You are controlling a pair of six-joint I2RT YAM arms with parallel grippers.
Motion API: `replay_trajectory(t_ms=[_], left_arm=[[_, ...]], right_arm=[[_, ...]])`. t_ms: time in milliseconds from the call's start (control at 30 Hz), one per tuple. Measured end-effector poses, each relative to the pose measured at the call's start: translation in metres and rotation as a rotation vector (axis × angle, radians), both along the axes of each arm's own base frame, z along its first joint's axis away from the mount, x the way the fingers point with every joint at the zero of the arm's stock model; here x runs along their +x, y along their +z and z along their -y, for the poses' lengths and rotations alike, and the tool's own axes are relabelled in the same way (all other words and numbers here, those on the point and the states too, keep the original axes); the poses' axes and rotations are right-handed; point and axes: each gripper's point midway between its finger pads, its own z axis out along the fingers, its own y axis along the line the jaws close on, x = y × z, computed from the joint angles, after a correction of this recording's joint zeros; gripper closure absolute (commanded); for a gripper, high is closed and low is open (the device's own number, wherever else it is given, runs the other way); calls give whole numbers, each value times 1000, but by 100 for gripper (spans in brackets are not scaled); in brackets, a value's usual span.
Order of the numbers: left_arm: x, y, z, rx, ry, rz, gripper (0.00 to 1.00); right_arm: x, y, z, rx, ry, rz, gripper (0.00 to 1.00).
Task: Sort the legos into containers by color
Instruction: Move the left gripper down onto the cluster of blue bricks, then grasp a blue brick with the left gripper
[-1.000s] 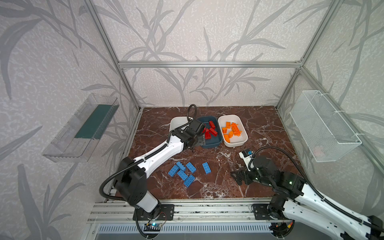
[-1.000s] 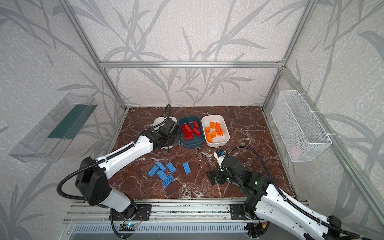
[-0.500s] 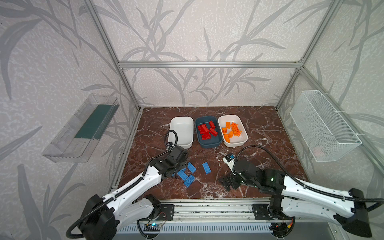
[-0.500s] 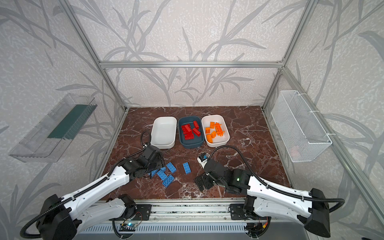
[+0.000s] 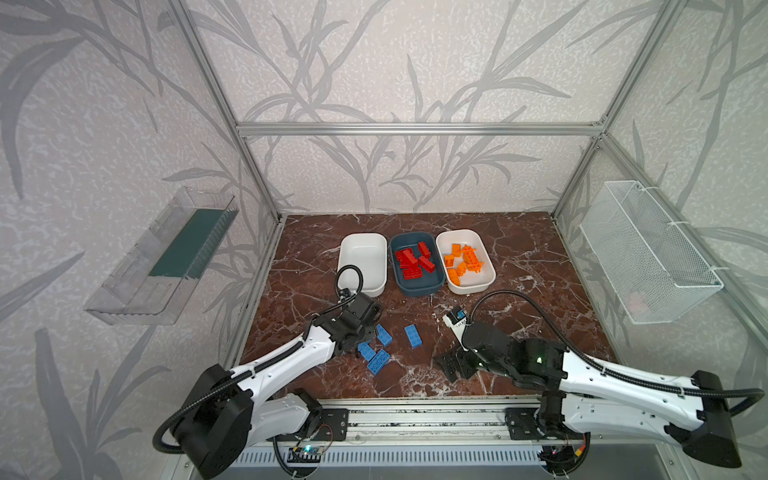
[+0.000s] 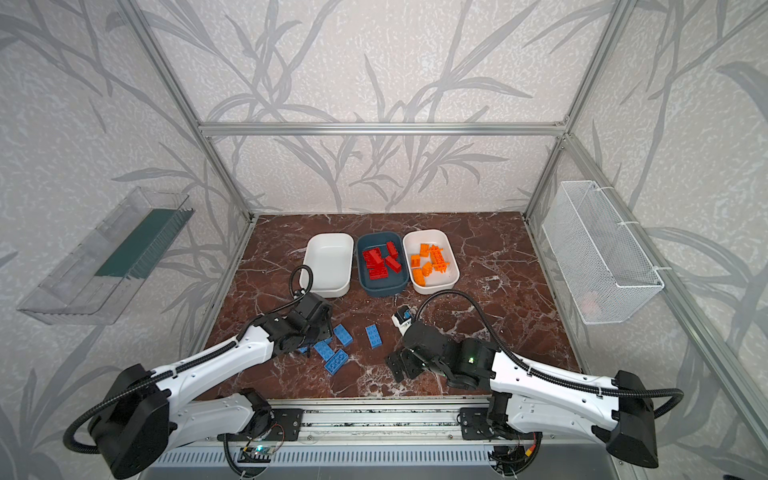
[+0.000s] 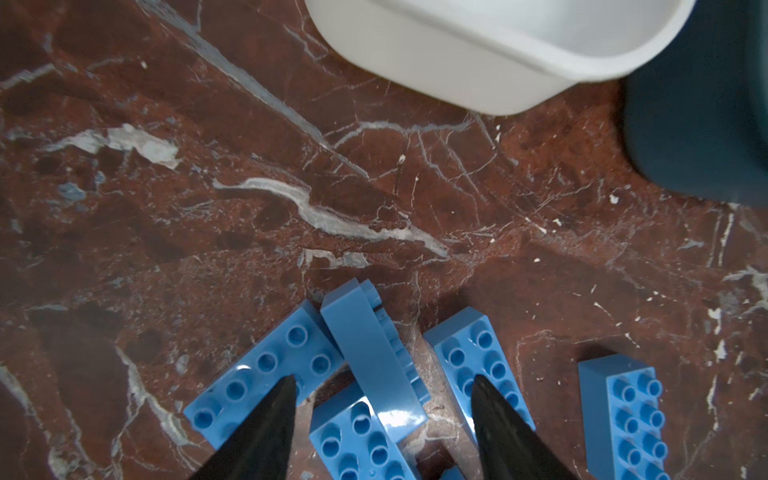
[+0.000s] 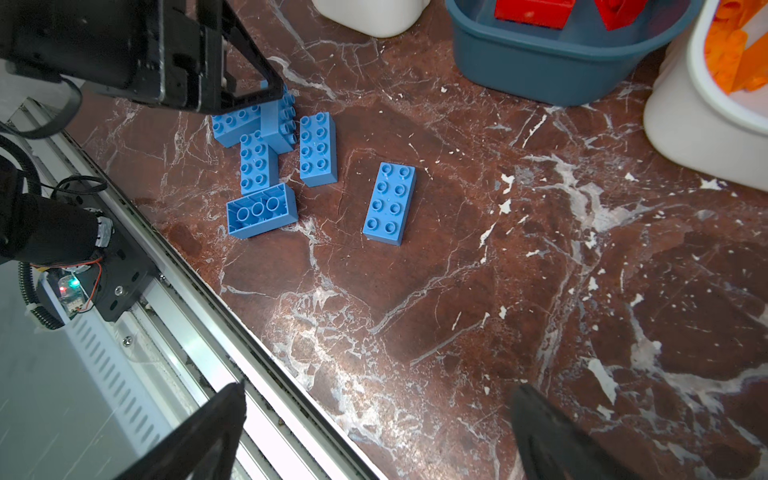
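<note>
Now the left gripper is low over a group of blue bricks on the near left part of the brown marble table. Its two black fingers stand apart, one on each side of a tipped brick that lies on its long side. A narrow gap shows between each fingertip and this brick, so the gripper is released and grasps nothing. Flat bricks with their studs up lie just beside the tipped brick on both sides, and each fingertip is over one of them.

In the right wrist view the group counts five bricks, touching or almost touching. One of them, the hollow brick, turns its open underside to the camera. A sixth one, the lone brick, lies flat with studs up, apart from the group, on the side of the right arm.

The right gripper is near the front edge of the table, to the right of the lone brick in both top views. Its jaws are wide apart and only marble and part of the metal rail at the table's front edge show between them.

Three tubs stand side by side in a row at the back middle of the table. The left white tub shows a bare white inside. The dark blue tub in the middle holds the red bricks, and the right white tub holds the orange bricks.
</note>
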Motion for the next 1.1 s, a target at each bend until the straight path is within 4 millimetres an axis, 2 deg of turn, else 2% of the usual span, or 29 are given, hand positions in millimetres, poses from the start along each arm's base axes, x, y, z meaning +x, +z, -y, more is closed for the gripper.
replay_trajectory(t_ms=[367,533,767,933,1100], left_arm=[[4,-19,8,9,-8,-49,45],[13,-24,13,14,-5,-51,51],[31,-23,26,-7,-2,-27,68],[35,-21,29,-5,-5,-24,81],[33,-20,26,12,-8,-39,84]], right_arm=[[2,1,2,1,-16,7,1],[2,2,3,7,-20,12,1],[1,-2,7,-1,-24,13,1],[3,-2,10,-1,-35,27,1],[4,-4,12,-8,-41,32,1]])
